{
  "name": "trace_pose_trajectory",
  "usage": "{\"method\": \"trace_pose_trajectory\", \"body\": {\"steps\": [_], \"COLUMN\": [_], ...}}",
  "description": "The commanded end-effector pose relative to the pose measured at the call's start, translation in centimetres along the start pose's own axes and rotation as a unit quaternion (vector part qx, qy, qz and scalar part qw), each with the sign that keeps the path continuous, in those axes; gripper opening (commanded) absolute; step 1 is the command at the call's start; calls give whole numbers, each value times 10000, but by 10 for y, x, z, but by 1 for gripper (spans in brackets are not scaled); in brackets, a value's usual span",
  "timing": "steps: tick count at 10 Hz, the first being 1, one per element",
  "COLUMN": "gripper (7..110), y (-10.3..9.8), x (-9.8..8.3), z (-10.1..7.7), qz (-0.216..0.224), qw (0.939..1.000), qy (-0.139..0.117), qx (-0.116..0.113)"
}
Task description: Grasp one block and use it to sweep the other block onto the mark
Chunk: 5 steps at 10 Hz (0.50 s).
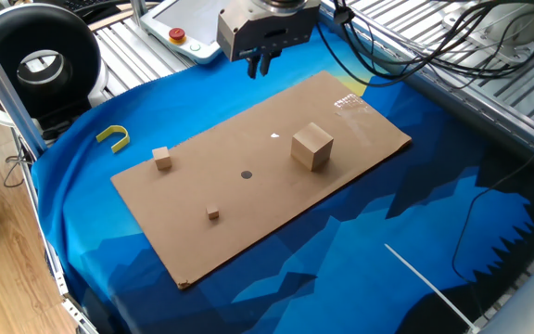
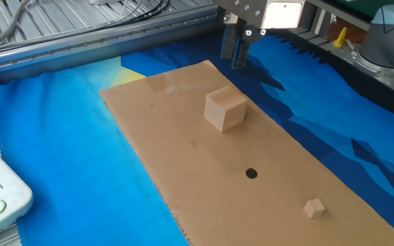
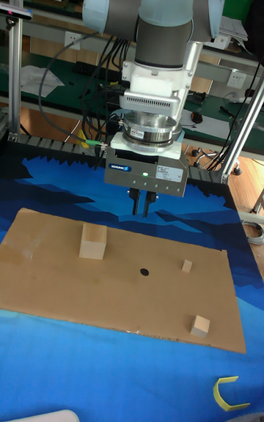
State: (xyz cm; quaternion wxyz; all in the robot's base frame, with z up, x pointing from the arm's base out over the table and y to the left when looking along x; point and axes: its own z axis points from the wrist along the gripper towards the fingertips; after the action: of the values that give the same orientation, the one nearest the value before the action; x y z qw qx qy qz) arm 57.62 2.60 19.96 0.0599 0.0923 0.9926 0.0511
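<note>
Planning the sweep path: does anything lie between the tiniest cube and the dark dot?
Nothing visible does. Bare cardboard separates the tiniest cube from the dark dot; the big cube sits beyond the dot.

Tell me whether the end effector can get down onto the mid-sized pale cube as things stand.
Probably yes. The mid-sized cube stands alone on the cardboard, with nothing above or beside it. The end effector hangs shut over the far edge, so it must open first.
</note>
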Motion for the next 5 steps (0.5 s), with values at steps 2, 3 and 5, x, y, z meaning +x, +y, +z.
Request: {"method": "trace_pose_trajectory", "body": {"steps": [2,3,5], "gripper": [7,7,7], "y": [-11,-13,-21], "x": [17,23,29], "z": [-2,-4,-5], "qz": [-98,-81,-93], "qw": [9991,9985,9975], "qy": [344,461,567], "qx": [229,266,416]}}
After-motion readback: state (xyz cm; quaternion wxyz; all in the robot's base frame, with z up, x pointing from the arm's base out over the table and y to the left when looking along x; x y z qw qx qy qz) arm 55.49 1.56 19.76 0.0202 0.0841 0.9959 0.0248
